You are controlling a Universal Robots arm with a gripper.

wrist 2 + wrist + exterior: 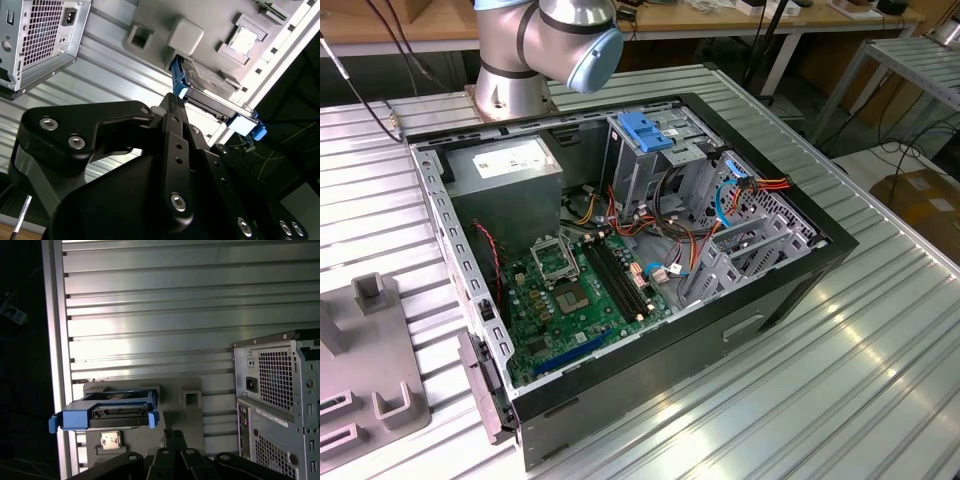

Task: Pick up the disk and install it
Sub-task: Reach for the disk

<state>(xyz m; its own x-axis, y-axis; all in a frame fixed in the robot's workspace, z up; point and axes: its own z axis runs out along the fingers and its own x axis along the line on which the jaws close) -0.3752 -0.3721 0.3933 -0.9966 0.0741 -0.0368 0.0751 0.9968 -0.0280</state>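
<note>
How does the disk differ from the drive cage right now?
The disk is dark and flat with blue side rails; the drive cage is grey metal, upright, with a blue top. The disk sits on the grey fixture outside the computer case; the drive cage is mounted inside it. Both carry blue plastic.

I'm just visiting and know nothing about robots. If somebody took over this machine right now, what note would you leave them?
Claw: close to the disk, not holding it.
Disk: sits in the grey holder on the slatted table, outside the open computer case.
Done: no step yet.
Left: the disk is not yet picked up and not yet installed in the case.
</note>
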